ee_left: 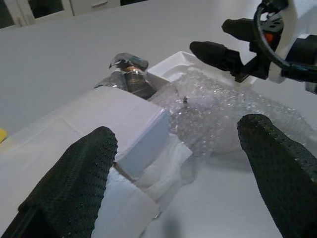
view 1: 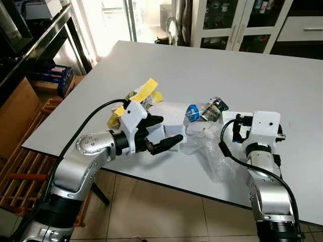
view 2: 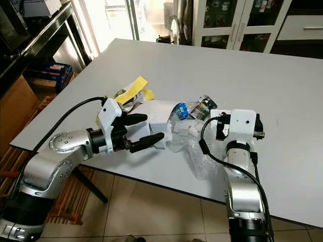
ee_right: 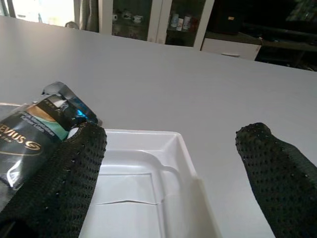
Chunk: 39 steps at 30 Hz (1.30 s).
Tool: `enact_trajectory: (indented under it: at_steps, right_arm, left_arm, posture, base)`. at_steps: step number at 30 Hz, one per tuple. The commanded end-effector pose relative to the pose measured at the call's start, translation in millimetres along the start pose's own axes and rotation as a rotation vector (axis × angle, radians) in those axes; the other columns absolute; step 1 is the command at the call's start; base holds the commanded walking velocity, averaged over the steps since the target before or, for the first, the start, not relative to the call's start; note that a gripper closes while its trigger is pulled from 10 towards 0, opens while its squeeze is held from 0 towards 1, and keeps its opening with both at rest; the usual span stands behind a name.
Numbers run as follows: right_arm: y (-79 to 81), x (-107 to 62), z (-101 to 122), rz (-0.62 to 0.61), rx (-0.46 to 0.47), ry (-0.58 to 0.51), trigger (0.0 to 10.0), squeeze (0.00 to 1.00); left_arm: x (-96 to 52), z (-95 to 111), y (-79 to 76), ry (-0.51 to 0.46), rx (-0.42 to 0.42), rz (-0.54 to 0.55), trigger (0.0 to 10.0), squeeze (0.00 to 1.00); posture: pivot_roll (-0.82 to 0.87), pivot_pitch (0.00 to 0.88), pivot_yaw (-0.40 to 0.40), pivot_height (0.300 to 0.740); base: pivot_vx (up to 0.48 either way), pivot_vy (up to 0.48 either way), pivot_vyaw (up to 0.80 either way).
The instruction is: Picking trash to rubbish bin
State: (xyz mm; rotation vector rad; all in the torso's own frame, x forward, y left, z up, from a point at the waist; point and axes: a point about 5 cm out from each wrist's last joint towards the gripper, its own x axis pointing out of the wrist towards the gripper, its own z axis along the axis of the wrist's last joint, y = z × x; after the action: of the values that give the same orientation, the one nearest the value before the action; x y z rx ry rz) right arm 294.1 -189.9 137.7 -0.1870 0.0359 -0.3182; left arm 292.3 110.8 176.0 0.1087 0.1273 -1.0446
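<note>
Nearest me, at the worktop's (view 1: 282,91) front edge, I see both claws spread wide and holding nothing. My left claw (view 1: 165,132) hovers beside one white box (ee_left: 130,130), fingers either side of its corner. My right claw (ee_right: 171,178) sits over one white tray (ee_right: 141,171), past one sheet of bubble wrap (view 1: 209,151). Between them lie one crushed blue bottle (view 1: 193,112) and one dark packet (ee_right: 29,136), touching the tray's end. Farther left lies one bunch of yellow strips (view 1: 141,93).
</note>
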Motion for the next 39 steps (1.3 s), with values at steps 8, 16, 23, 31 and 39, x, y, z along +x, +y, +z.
enact_trajectory:
  at_steps: [8,16,23,31,39]
  right_arm:
    - [-7.7,11.9,-6,-0.041,0.004,0.078,10.0,0.0]
    - [-10.7,20.6,-12,-0.06,0.021,0.162,10.0,0.0]
    - [-7.8,18.9,-17,-0.055,0.013,0.174,10.0,0.0]
    - [-2.8,18.9,-34,-0.026,0.017,0.287,10.0,0.0]
    - [0.2,16.7,-44,0.0,0.092,0.363,10.0,0.0]
  left_arm:
    - [-4.7,3,-8.1,0.04,0.032,-0.064,10.0,0.0]
    - [-6.2,0,-15.3,0.076,0.037,-0.122,10.0,0.0]
    - [-6.1,-1,-18.9,0.1,0.045,-0.152,10.0,0.0]
    - [-6.5,0,-19.6,0.099,0.046,-0.163,10.0,0.0]
    - [-7.6,0,-19.3,0.099,0.047,-0.159,10.0,0.0]
  posture:
    - [-0.01,0.11,0.063,0.74]
    - [0.0,0.12,0.068,0.74]
    - [0.01,0.123,0.077,0.74]
    - [0.01,0.123,0.076,0.74]
    - [0.01,0.124,0.073,0.74]
  base:
    - [0.0,0.0,0.0]
    - [0.0,0.0,0.0]
    - [0.0,0.0,0.0]
    - [0.0,0.0,0.0]
    - [0.0,0.0,0.0]
